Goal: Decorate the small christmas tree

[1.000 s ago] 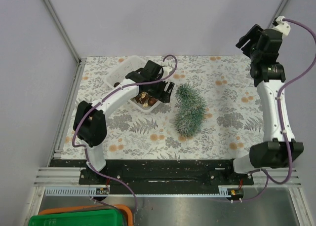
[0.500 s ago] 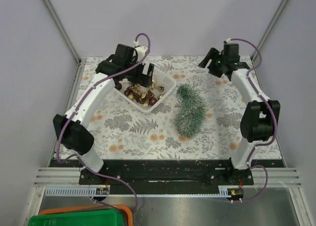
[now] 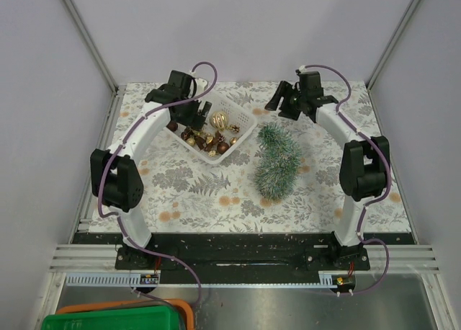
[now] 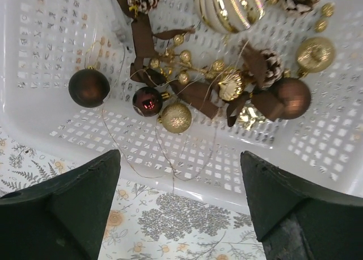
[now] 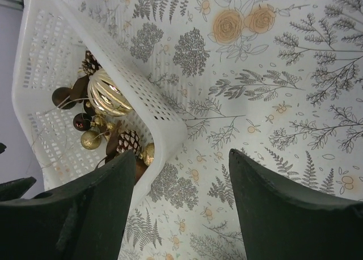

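Note:
The small christmas tree (image 3: pixel 276 159), frosted green, lies on its side in the middle of the leaf-print cloth. A white basket (image 3: pixel 243 117) at the back left holds gold and brown baubles, pinecones and ribbon; it also shows in the left wrist view (image 4: pixel 51 72) and the right wrist view (image 5: pixel 164 121). A large striped gold bauble (image 3: pixel 220 119) lies on top. My left gripper (image 3: pixel 189 112) is open and empty above the basket's left end. My right gripper (image 3: pixel 279 102) is open and empty above the cloth, just right of the basket and behind the tree.
Grey walls and metal rails enclose the table on three sides. A green bin (image 3: pixel 115 319) sits below the near edge at the left. Bare cloth lies in front of the basket and right of the tree.
The right arm has swung in toward the basket. The left gripper moved back and left to the basket's left end; the right gripper came down from the far right corner to beside the basket.

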`<state>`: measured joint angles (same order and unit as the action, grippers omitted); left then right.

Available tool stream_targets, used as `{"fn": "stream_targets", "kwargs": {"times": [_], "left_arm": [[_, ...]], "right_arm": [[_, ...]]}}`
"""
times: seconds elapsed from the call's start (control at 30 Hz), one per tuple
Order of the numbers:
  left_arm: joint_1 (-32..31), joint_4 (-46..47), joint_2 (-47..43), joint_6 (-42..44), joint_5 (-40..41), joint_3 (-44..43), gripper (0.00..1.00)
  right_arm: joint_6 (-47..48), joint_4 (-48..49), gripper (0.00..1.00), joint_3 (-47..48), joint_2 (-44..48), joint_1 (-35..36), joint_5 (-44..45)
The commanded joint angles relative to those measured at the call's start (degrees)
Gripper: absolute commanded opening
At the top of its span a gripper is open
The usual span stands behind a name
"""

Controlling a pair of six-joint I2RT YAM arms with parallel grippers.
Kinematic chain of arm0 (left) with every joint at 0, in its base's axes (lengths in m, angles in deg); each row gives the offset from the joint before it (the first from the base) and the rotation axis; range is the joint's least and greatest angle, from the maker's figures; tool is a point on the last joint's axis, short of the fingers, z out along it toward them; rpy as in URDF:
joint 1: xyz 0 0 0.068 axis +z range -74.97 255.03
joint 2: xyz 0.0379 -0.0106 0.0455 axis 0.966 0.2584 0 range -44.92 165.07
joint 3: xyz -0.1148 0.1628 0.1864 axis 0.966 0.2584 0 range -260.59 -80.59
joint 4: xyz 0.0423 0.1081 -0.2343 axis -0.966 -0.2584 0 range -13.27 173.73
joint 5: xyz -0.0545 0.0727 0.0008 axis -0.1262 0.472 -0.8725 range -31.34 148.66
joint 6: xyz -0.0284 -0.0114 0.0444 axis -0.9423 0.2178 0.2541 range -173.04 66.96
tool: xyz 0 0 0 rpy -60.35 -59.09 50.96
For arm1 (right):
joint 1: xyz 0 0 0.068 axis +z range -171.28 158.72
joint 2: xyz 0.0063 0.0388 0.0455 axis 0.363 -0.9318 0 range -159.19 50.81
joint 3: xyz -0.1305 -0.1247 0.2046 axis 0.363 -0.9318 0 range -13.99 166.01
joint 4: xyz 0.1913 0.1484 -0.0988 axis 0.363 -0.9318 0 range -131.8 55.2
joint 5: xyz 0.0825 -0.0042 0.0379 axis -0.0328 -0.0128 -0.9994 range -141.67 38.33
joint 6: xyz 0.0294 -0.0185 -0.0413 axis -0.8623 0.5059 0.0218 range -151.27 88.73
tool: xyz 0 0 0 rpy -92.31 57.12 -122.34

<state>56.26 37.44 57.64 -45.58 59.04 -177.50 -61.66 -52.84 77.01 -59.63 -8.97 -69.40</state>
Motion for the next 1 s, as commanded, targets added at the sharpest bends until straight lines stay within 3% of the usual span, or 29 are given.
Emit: {"fn": "stream_targets", "kwargs": {"times": [0.0, 0.37, 0.57, 0.77, 0.97], "left_arm": [[1.1, 3.9, -0.7, 4.6, -2.0, 1.5, 0.88], [1.1, 6.4, 2.0, 7.7, -2.7, 3.8, 0.68], [1.4, 6.6, 3.3, 7.7, -0.7, 3.7, 0.3], [1.3, 5.0, 2.6, 6.9, -2.5, 0.9, 0.02], [0.7, 1.9, -1.0, 5.4, -6.7, -2.6, 0.0]], "right_arm": [[-0.3, 3.9, 0.74, -1.9, 0.2, 1.3, -1.8], [-0.9, 5.2, 0.7, -2.0, -0.6, 3.9, -0.9], [-0.7, 4.7, 0.68, -1.3, -1.1, 4.9, -0.8], [-0.5, 3.5, 0.62, -0.2, -2.9, 6.8, 0.3], [0.1, 2.4, 0.54, 0.4, -5.1, 9.3, 3.7]]}}
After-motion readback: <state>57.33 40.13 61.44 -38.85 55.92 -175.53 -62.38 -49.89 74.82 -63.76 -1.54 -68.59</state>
